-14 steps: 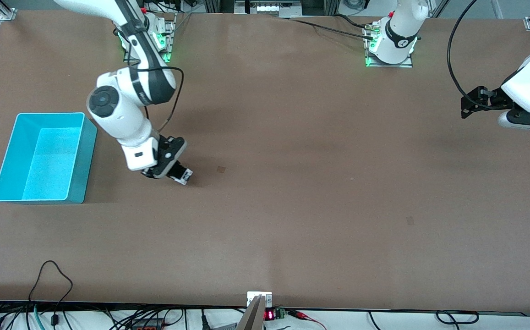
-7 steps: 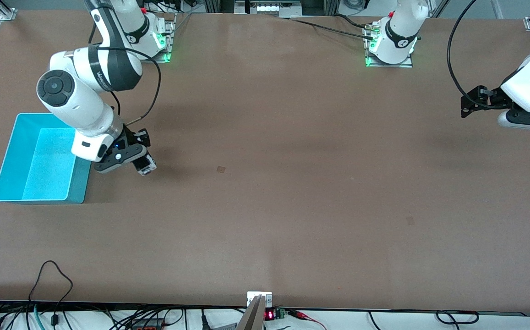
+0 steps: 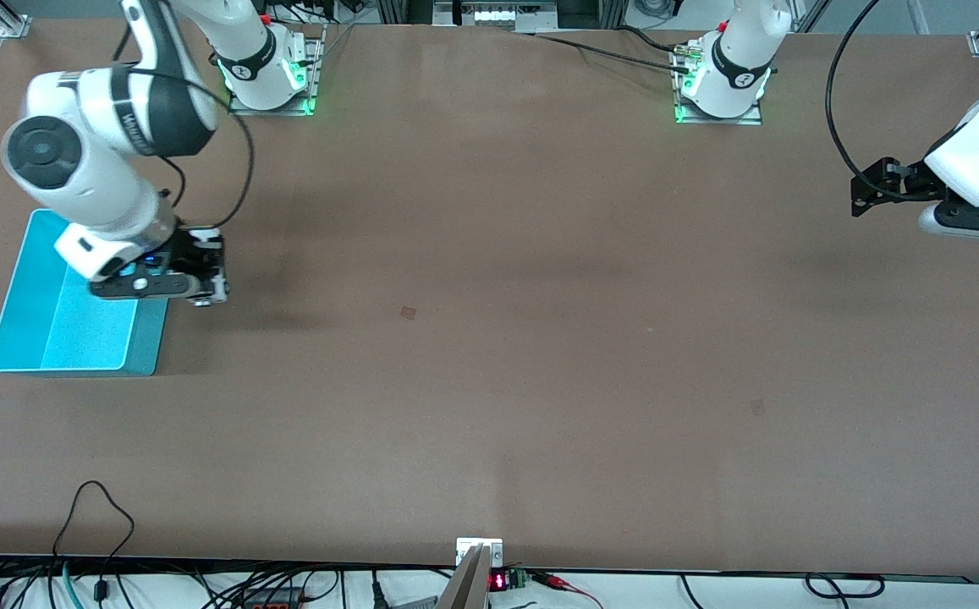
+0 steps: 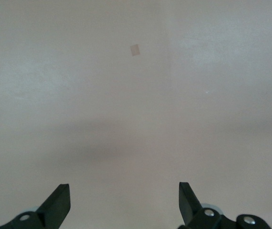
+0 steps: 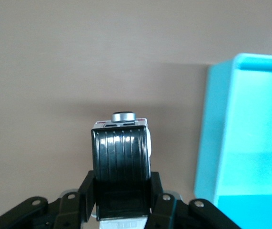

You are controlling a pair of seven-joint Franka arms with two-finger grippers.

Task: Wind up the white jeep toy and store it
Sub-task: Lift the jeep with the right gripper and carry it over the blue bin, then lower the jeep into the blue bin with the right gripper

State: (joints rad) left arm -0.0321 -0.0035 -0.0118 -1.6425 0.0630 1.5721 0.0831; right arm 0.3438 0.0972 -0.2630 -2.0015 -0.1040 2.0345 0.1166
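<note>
My right gripper [image 3: 206, 286] is shut on the white jeep toy [image 3: 217, 289] and holds it in the air over the table, just beside the cyan bin's [image 3: 13, 292] wall that faces the table's middle. In the right wrist view the white jeep toy [image 5: 121, 152] shows its ribbed black roof between the fingers [image 5: 89, 191], and the cyan bin [image 5: 250, 143] stands close beside it. My left gripper [image 3: 866, 190] waits open over the left arm's end of the table. In the left wrist view that left gripper [image 4: 124, 198] has only bare table between its fingertips [image 4: 59, 202].
A small dark square mark [image 3: 408, 312] lies on the brown table near the middle, and a similar mark [image 4: 135, 49] shows in the left wrist view. Cables [image 3: 100, 507] lie along the table edge nearest the front camera.
My right arm has carried the jeep from nearer the table's middle toward the cyan bin, and it now hangs beside the bin's wall. The left arm has not moved.
</note>
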